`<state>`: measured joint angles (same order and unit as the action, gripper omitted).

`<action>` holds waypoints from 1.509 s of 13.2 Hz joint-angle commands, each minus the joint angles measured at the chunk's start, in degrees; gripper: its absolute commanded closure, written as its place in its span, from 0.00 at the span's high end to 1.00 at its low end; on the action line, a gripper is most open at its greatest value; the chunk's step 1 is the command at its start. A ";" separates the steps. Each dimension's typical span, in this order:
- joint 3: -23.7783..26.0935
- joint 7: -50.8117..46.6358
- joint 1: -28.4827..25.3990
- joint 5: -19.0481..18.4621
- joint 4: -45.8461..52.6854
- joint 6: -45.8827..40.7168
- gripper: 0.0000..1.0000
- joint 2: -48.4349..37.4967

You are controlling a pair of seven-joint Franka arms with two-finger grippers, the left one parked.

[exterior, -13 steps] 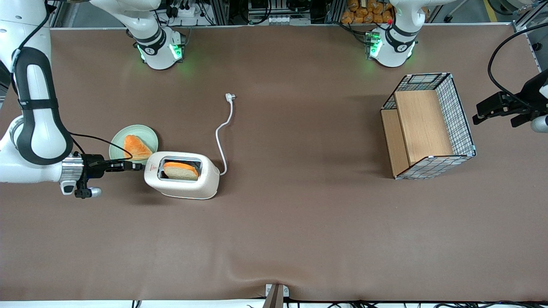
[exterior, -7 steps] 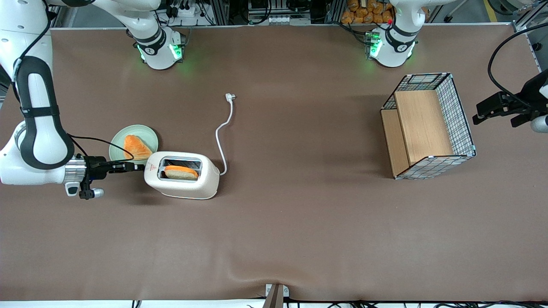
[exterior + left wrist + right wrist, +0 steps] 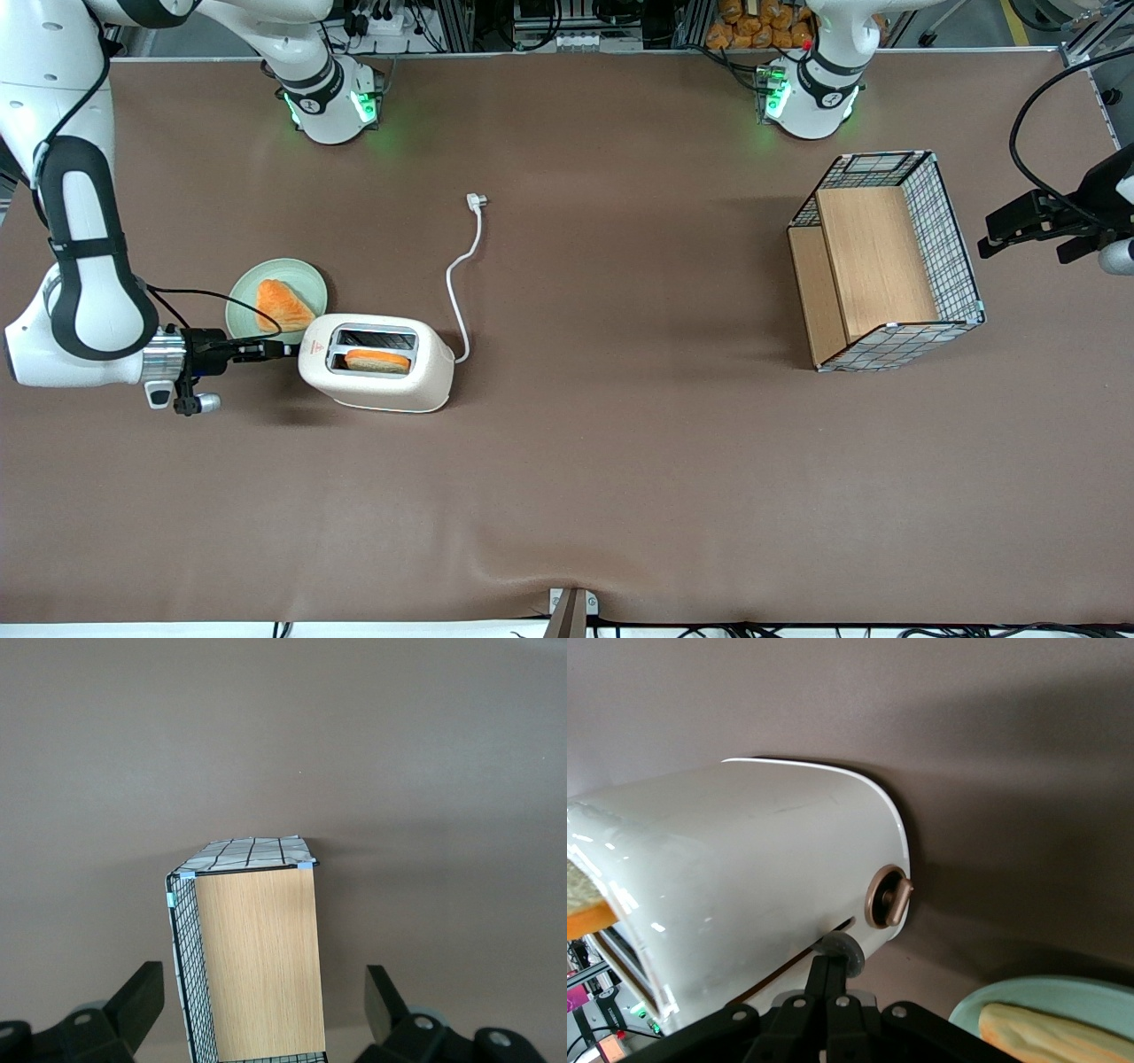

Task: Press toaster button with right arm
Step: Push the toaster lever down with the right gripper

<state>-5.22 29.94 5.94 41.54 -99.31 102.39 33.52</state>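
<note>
The cream-white toaster (image 3: 381, 383) lies at the working arm's end of the table with a bread slice (image 3: 377, 360) sunk low in its slot. My right arm's gripper (image 3: 283, 349) is shut, its tips against the toaster's narrow end face. In the right wrist view the closed fingertips (image 3: 833, 967) rest on the small grey toaster button (image 3: 843, 948), which sits at the low end of a dark slit in the toaster (image 3: 744, 868). A bronze round dial (image 3: 888, 896) sticks out of the same end face beside the button.
A pale green plate (image 3: 246, 292) with an orange-crusted bread slice (image 3: 282, 306) stands just farther from the front camera than my gripper. The white cord (image 3: 461, 275) runs from the toaster's other end. A wire-mesh wooden basket (image 3: 886, 261) lies toward the parked arm's end.
The bread has sunk deeper into the toaster slot. My gripper and forearm have dropped lower at the toaster's end face, staying in contact with it.
</note>
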 commanded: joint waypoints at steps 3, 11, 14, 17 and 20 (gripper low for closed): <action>0.47 2.32 0.48 2.06 0.69 0.35 0.00 2.51; 0.47 4.95 -0.14 4.52 0.61 3.34 0.00 4.98; 0.47 4.69 -0.14 4.43 1.13 2.91 0.00 4.71; 0.47 3.99 -0.05 3.82 3.85 2.03 0.00 4.36; 0.30 3.90 -0.31 3.29 6.49 0.44 0.00 4.19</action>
<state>-4.97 33.07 6.02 44.05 -96.53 102.74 35.49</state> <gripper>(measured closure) 0.987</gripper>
